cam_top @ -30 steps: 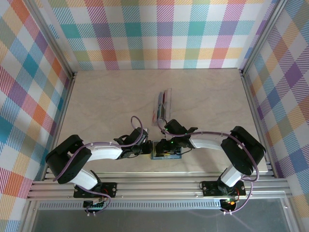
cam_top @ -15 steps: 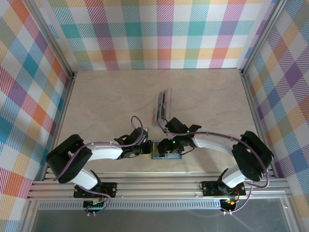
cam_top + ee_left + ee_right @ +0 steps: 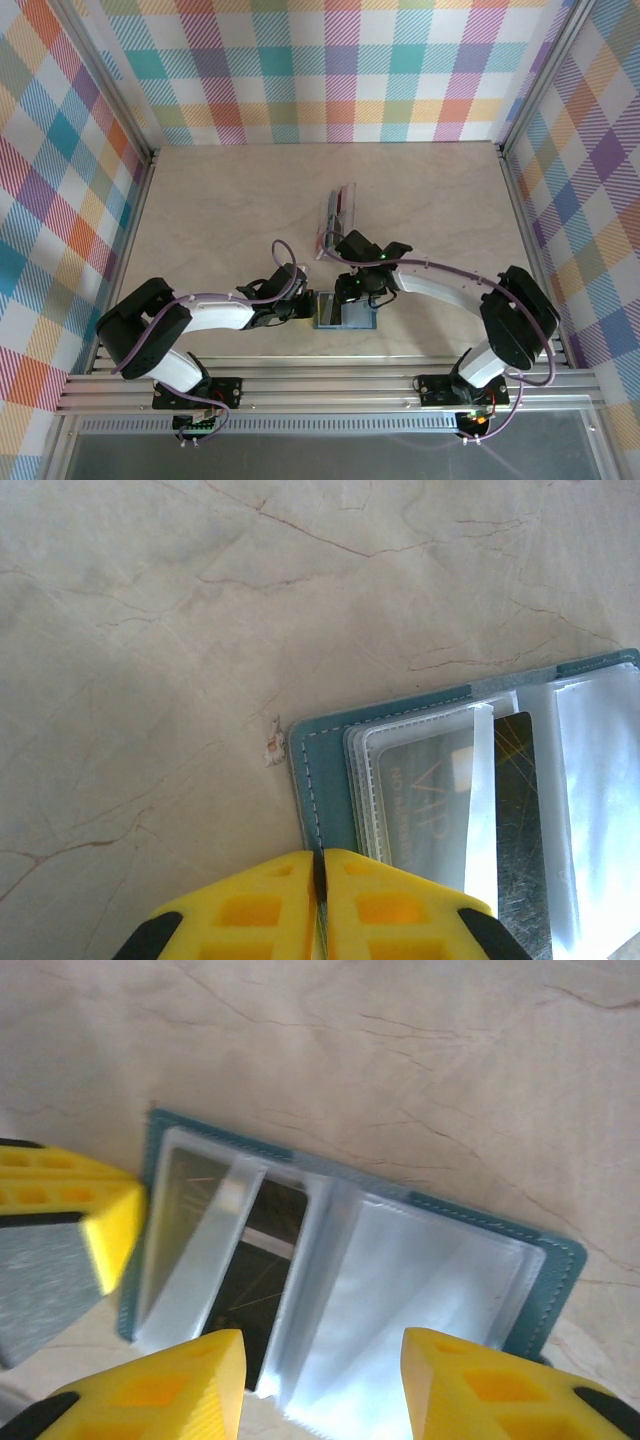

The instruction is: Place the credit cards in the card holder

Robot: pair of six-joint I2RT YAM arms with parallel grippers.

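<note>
The teal card holder (image 3: 352,320) lies open near the table's front edge, its clear sleeves spread out (image 3: 400,1280). A black credit card (image 3: 262,1260) sits in one sleeve, and a pale grey card (image 3: 430,800) marked VIP in the sleeve beside it. My left gripper (image 3: 320,865) is shut on the holder's left stitched edge (image 3: 325,780), pinning it down. My right gripper (image 3: 322,1365) hovers open just above the sleeves, with nothing between its fingers. More credit cards (image 3: 337,215) lie in a clear tray beyond the holder.
The clear tray (image 3: 345,195) stands mid-table just behind my right wrist. A small pale scrap (image 3: 270,748) lies at the holder's corner. Aluminium rails (image 3: 330,385) run along the near edge, and checked walls close off the other sides.
My right gripper has drawn back from over the holder toward the far side, and the sleeves show more. Its jaws widened, then narrowed a little. The left gripper has not moved.
</note>
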